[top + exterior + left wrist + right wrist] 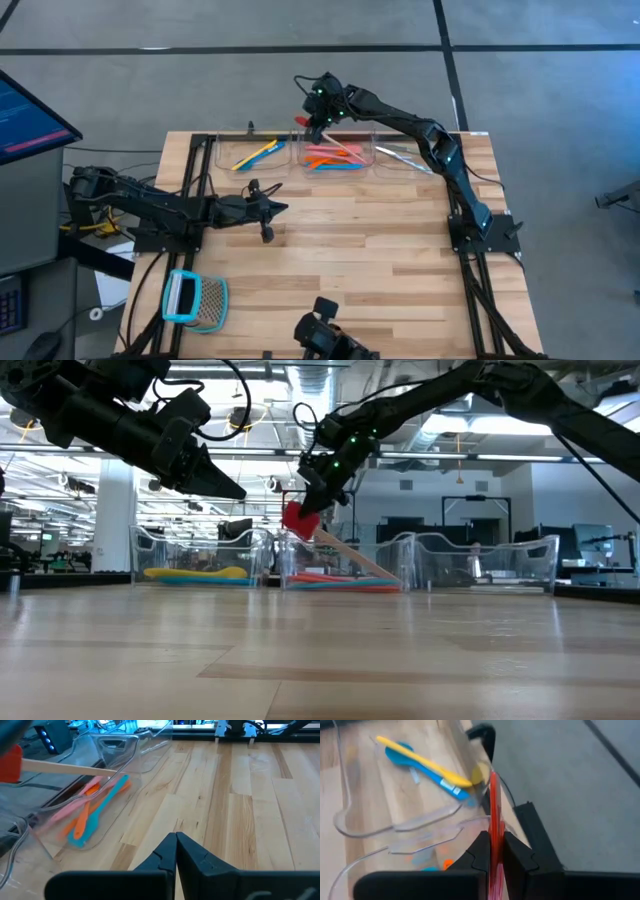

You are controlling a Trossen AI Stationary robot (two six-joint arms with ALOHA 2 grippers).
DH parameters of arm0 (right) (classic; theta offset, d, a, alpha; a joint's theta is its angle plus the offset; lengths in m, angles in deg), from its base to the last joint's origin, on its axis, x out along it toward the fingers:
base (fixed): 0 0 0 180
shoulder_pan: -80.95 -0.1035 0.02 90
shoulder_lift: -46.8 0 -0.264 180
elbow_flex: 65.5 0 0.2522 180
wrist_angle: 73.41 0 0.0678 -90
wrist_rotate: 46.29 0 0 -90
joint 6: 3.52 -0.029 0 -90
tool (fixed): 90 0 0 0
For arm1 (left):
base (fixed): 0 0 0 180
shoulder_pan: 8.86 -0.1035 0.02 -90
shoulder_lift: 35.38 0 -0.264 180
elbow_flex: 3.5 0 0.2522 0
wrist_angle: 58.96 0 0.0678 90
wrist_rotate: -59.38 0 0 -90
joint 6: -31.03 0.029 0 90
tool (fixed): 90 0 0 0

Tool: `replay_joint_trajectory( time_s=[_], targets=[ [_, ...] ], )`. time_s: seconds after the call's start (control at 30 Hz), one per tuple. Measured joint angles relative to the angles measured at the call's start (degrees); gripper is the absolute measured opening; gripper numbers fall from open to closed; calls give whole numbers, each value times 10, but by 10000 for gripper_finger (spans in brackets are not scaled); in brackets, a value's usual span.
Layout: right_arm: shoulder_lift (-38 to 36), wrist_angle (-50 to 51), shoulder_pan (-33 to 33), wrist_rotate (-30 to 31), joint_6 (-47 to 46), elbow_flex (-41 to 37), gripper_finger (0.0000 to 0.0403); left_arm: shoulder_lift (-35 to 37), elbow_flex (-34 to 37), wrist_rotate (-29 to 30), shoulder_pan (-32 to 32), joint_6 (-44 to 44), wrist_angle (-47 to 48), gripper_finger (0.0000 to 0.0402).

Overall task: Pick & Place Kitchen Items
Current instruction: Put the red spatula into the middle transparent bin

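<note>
Pale butcher-block planks make up my wooden table [350,250], and three clear plastic bins stand in a row along its far edge. I use the middle clear bin [345,565] as my landmark. My right gripper [318,112] hangs over the far rim of that bin, jaws clamped on the flat red head of a wooden-handled spatula [300,520]; the handle slants down from the head into the bin, its lower end among the orange, pink and blue plastic spoons and spatulas [335,158] lying on the bin floor. To the left of the middle bin, the neighbouring clear bin [250,155] holds a yellow plastic spoon [422,760] lying across a blue plastic spoon [427,775]. To its right, the third clear bin [405,158] holds silvery metal pieces [400,155]. My left gripper [270,210] hovers over bare planks, nearer me than the middle bin and to its left, jaws pressed together on nothing. Well away from the bin, at the near left corner of the table, lies a teal-framed metal mesh tool [195,300].
</note>
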Motion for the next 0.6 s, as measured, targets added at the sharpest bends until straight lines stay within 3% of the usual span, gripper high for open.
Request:
replay_joint_trajectory(
  time_s=[0.3, 0.6],
  targets=[
    [0, -7, 0, 0, -5, -24, 26, 0, 0, 0, 0, 0, 0, 2],
    [1, -43, -5, 2, -6, -22, 206, 0, 0, 0, 0, 0, 0, 2]
  ],
)
